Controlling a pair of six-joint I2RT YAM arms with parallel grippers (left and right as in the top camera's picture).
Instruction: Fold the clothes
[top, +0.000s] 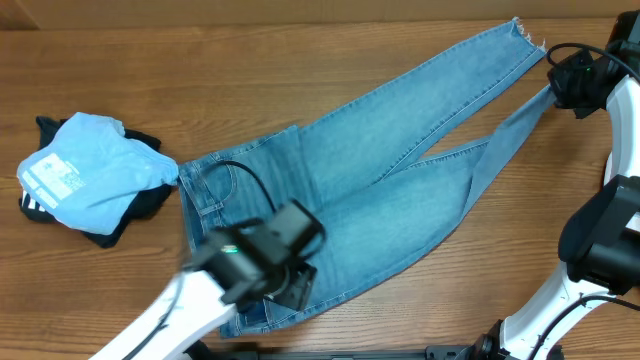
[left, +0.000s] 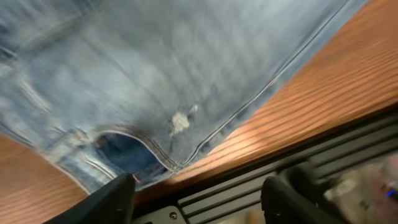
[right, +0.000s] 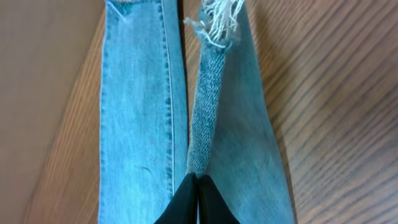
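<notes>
Light-blue jeans (top: 390, 170) lie spread across the table, waistband at the left, legs running up to the right with frayed hems. My left gripper (top: 290, 285) hovers over the waist end near the table's front edge; in the left wrist view its fingers (left: 193, 199) are wide apart and empty, above the jeans' edge (left: 180, 118). My right gripper (top: 560, 85) is at the far right, shut on a pinched fold of one jeans leg (right: 208, 106) near its frayed hem, fingers (right: 197, 186) closed together. The other leg (right: 137, 112) lies flat beside it.
A pile at the far left holds a sky-blue printed shirt (top: 90, 170) over a black garment (top: 140, 205). The table's front edge and a black slotted rail (left: 298, 168) lie just beyond the jeans' waist. My right arm's base (top: 600, 240) stands at the right.
</notes>
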